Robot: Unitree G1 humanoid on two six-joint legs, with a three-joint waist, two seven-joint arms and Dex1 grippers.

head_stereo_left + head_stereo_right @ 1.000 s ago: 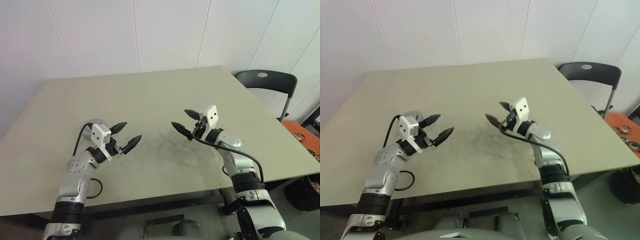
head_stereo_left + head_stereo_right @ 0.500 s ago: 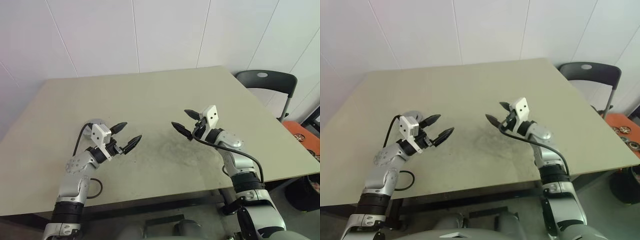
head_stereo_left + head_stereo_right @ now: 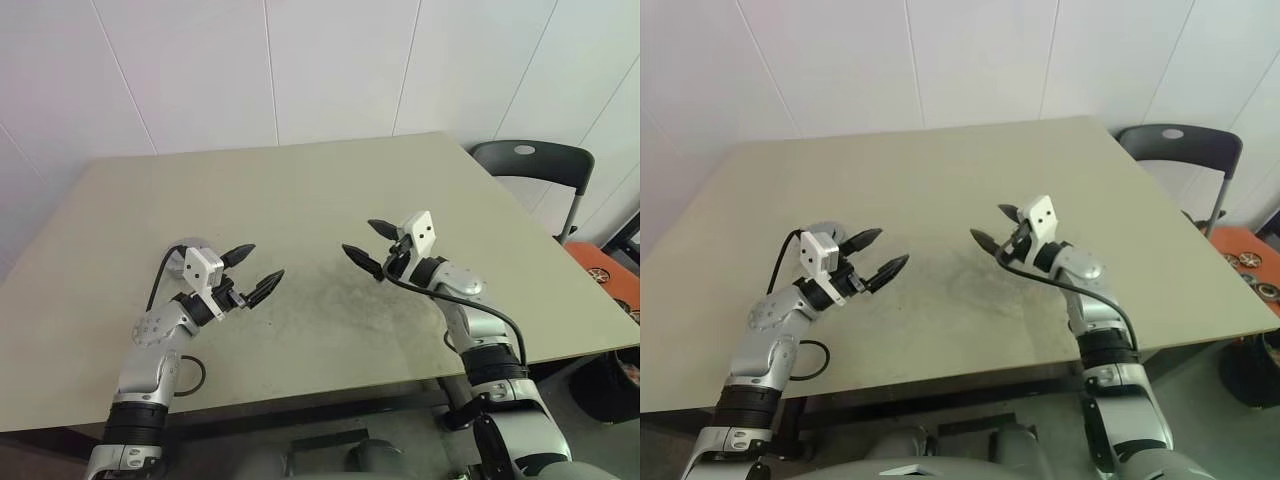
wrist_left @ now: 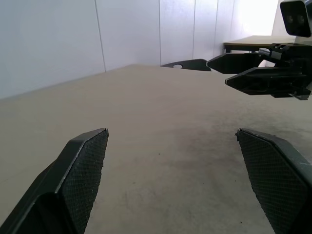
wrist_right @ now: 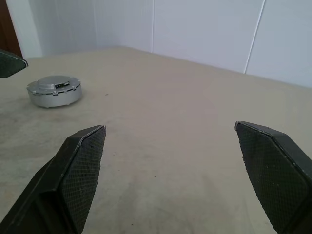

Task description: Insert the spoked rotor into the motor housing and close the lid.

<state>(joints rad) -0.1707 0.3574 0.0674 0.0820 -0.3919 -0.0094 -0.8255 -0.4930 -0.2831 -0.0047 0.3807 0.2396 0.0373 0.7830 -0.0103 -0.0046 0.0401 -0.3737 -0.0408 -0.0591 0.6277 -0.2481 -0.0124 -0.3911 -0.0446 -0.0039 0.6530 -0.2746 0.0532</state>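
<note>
Two open grippers, motor housing (image 5: pixel 53 90) behind left gripper (image 3: pixel 252 272)

Count of things on and around the tabletop

One tabletop (image 3: pixel 300 190); one round silver motor housing (image 5: pixel 53 90), lid on, at the left near the left arm; two tools, the left tool (image 3: pixel 254 271) and the right tool (image 3: pixel 372 246), each with two black fingers spread apart; one dark chair (image 3: pixel 535 165) at the far right.
</note>
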